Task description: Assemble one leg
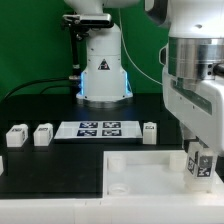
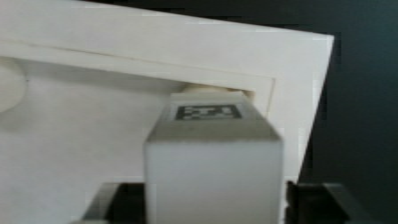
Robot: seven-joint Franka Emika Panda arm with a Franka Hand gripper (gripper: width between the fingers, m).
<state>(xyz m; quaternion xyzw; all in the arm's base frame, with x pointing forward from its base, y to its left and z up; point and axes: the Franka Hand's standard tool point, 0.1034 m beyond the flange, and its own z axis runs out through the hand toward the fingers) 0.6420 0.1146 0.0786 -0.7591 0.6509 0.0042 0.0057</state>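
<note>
Two-finger gripper (image 2: 214,205) opening around the chunky white plastic tagged leg (image 2: 214,155) — judged light, rigid, slick — grip its flat sides.

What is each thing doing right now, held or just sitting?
Tray: lying flat, no leg fitted that shows.
Marker board: lying flat.
Leg between the fingers: upright, being let go, at the tray.
Gripper: half open, letting go of the upright leg.
Leg at the exterior view's left edge: loose, lying on the table.
Leg next to it: loose, lying.
Leg beside the marker board: loose, lying.
</note>
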